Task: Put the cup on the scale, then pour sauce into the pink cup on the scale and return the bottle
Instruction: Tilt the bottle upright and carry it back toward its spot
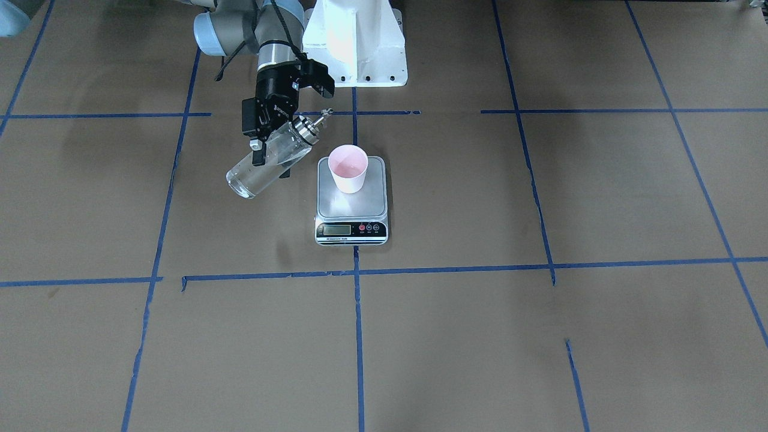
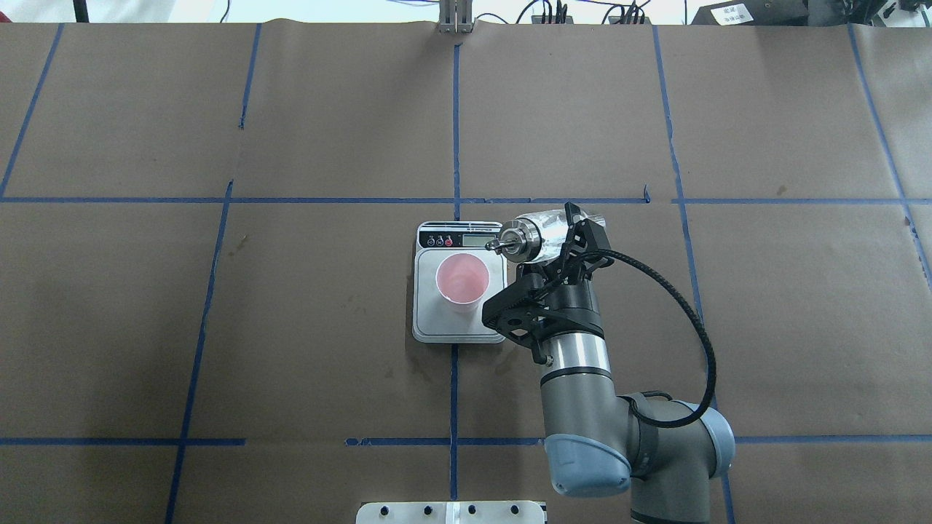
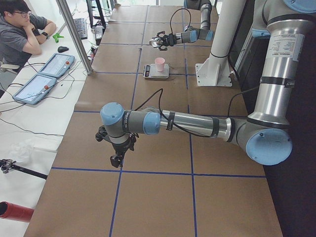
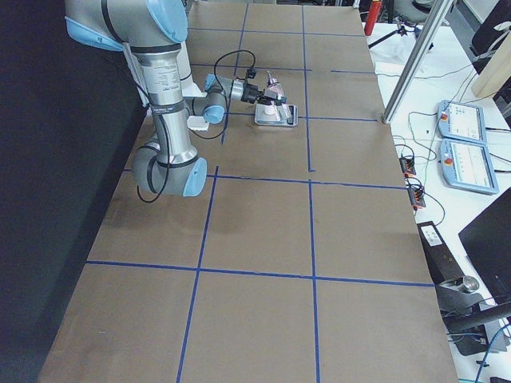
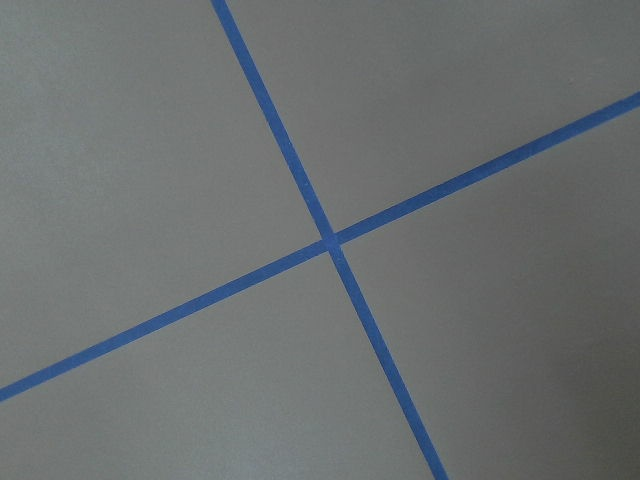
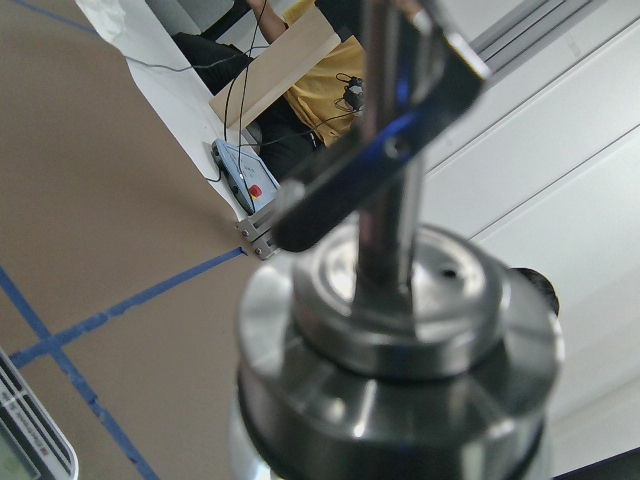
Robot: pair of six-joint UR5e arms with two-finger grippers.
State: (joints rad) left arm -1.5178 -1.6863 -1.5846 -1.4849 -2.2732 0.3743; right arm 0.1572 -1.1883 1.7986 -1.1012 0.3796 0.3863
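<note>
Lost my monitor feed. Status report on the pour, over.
Right gripper shut on bottle, tilted, spout beside cup. Cup upright on scale. Left gripper far off, open and empty. Nothing in the way.

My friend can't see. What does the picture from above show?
The robot's right hand holds a tilted glass bottle, its silver spout pointing toward a pink cup. The cup stands on a small scale on a brown table with blue tape lines.
</note>
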